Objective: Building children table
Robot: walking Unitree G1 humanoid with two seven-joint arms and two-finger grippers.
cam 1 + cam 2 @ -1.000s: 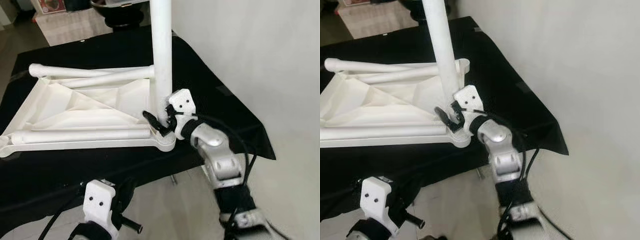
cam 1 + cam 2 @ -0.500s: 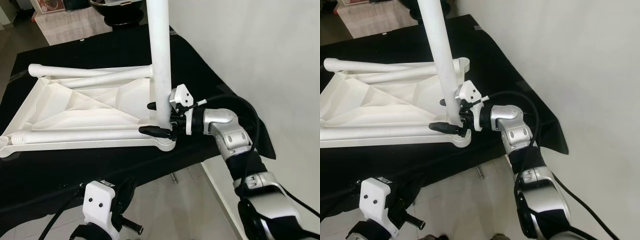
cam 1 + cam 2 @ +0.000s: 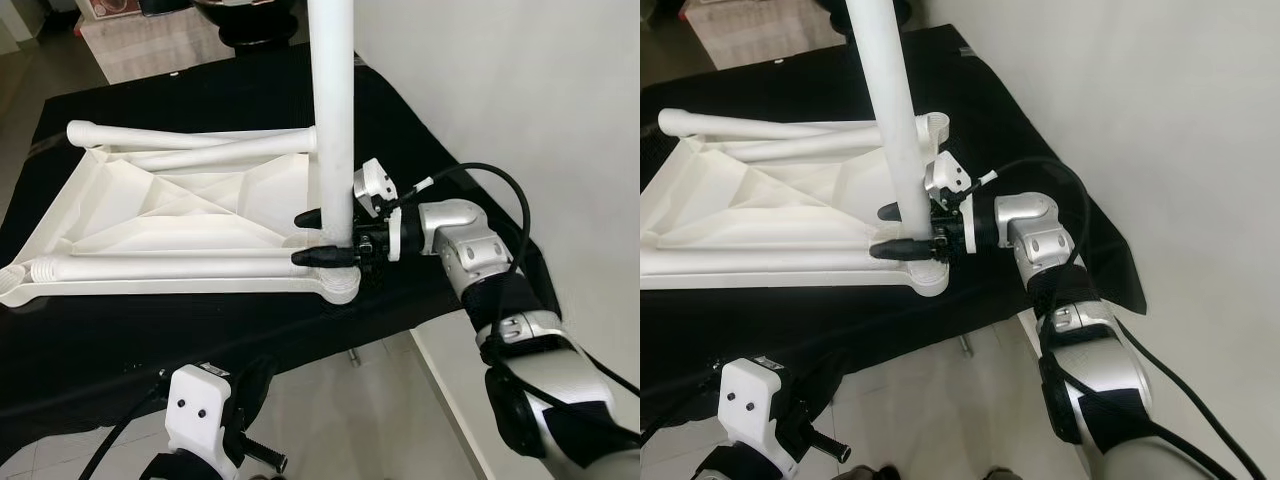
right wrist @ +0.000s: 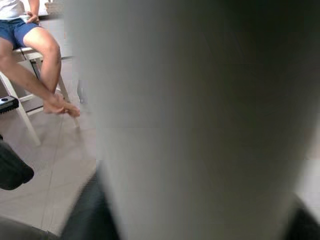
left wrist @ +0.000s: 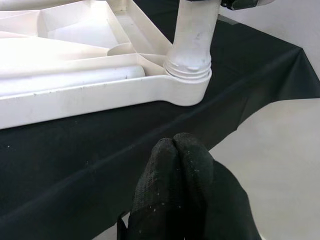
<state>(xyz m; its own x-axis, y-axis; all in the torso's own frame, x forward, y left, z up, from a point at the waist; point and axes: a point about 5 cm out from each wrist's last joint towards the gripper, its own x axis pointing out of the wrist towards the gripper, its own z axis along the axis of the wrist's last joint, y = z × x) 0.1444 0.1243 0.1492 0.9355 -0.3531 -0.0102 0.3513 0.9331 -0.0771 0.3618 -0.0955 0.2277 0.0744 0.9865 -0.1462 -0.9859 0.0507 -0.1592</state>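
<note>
Black cloth over table (pale tiled floor)

White plastic tabletop upside down on black cloth, one leg upright in its corner socket.
</note>
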